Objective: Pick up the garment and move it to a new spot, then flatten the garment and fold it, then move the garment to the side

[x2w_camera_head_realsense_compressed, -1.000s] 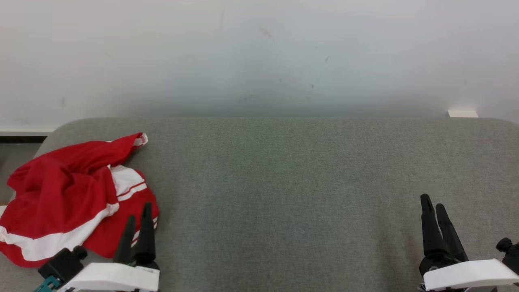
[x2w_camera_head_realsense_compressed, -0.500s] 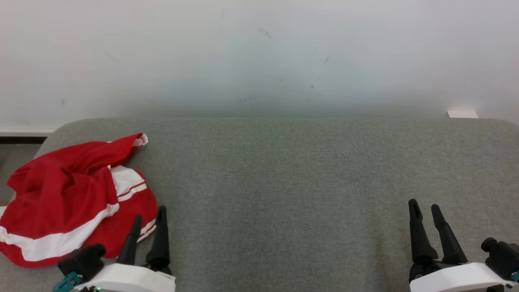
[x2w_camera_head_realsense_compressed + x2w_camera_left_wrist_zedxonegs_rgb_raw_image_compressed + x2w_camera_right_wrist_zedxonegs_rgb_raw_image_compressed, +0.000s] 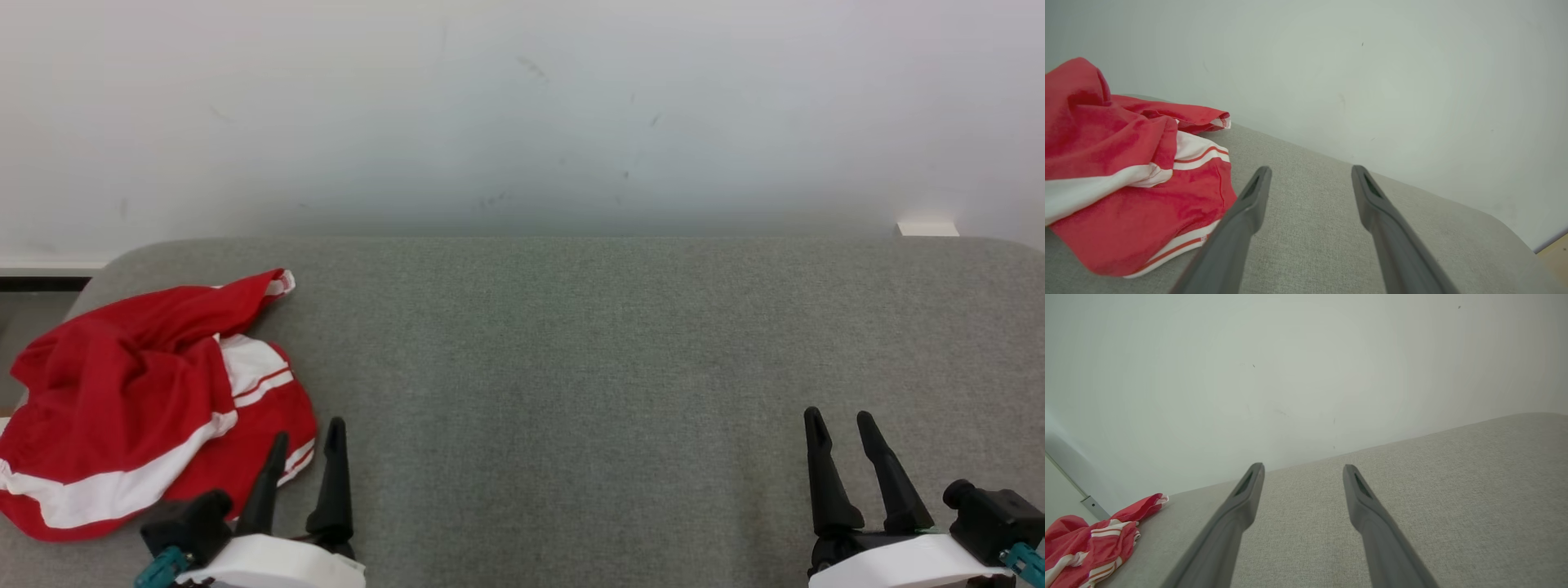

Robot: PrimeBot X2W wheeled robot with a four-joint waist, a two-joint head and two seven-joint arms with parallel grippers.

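Note:
The garment (image 3: 139, 404) is red with white stripes and lies crumpled at the left end of the grey padded surface (image 3: 571, 351). It also fills the left of the left wrist view, garment (image 3: 1118, 171), and shows small at the lower left of the right wrist view, garment (image 3: 1090, 539). My left gripper (image 3: 308, 437) stands open just right of the garment's near edge, holding nothing. Far across on the right, my right gripper (image 3: 839, 425) is open over bare fabric, its fingers (image 3: 1241, 506) spread with nothing between them.
A pale wall (image 3: 522, 114) rises directly behind the surface. The surface's left corner is rounded, with a dark gap and a white ledge (image 3: 49, 265) beyond it. A small white block (image 3: 927, 229) sits at the back right edge.
Both grippers have kept their fingers apart. The left one shifted right, off the garment's edge, and the right one shifted left. The garment has not moved.

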